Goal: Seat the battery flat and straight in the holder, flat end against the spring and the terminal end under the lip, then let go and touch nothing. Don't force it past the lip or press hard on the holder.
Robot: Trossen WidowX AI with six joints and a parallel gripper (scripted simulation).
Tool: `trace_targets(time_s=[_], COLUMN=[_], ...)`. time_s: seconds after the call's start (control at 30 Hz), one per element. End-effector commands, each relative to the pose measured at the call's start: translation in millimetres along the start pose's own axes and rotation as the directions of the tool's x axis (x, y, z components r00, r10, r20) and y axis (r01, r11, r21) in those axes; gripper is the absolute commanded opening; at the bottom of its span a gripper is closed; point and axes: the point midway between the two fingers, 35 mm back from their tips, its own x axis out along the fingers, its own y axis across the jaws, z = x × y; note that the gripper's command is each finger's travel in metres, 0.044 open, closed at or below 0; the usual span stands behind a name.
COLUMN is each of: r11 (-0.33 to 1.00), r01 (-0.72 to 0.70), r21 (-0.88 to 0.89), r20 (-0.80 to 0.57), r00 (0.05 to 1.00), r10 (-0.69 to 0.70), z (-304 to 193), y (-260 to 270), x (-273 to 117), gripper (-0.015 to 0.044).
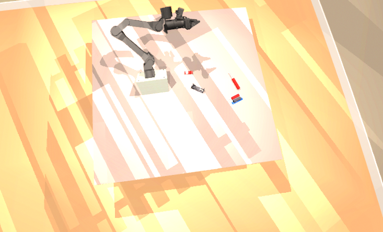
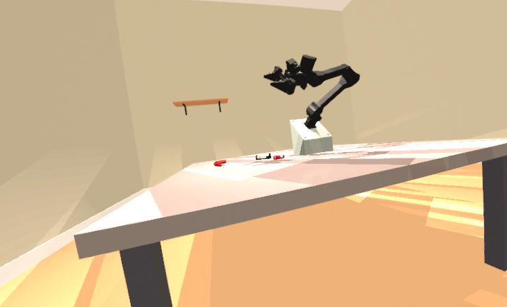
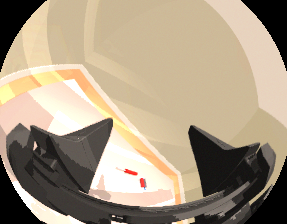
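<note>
The battery (image 1: 190,72) (image 2: 278,157), red with a pale band, lies on its side on the table, outside the holder. The black holder (image 1: 197,88) (image 2: 263,157) stands on the table a short way from it and looks empty; its spring and lip are too small to make out. My gripper (image 1: 199,21) (image 2: 268,80) (image 3: 152,126) is open and empty, high above the table and well away from both. The battery and holder do not show in the wrist view.
A red-handled screwdriver (image 1: 235,83) (image 3: 130,172) lies on the table beyond the holder. Near it is a small red, grey and blue object (image 1: 236,99) (image 3: 143,183). The pale arm base (image 1: 152,86) (image 2: 318,144) stands beside the battery and holder. A wall shelf (image 2: 200,102) hangs in the background.
</note>
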Motion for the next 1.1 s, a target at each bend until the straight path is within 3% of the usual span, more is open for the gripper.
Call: trace_targets(time_s=[0.0, 0.17, 0.23, 0.43, 0.57, 0.7, 0.83, 0.93, 1.07], r11=[1.0, 0.899, 0.793, 0.321, -0.044, -0.369, -0.599, -0.686, -0.704], r01=[-0.004, -0.193, -0.313, -0.637, -0.723, -0.669, -0.497, -0.331, -0.131], r21=[-0.016, -0.393, -0.522, -0.701, -0.69, -0.646, -0.628, -0.648, -0.698], r20=[-0.008, -0.222, -0.316, -0.558, -0.674, -0.745, -0.767, -0.754, -0.713], r00=[1.0, 0.969, 0.935, 0.77, 0.619, 0.446, 0.269, 0.151, 0.031], r10=[0.004, 0.111, 0.161, 0.309, 0.404, 0.496, 0.582, 0.64, 0.701], z=[-2, -57, -83, -158, -204, -246, -281, -300, -317], y=[1, 16, 24, 46, 60, 73, 86, 94, 103], x=[1, 24, 30, 34, 25, 10, -10, -26, -44], gripper=[0.0374, 0.0242, 0.0229, 0.0229, 0.0229, 0.0229, 0.0229, 0.0229, 0.0229])
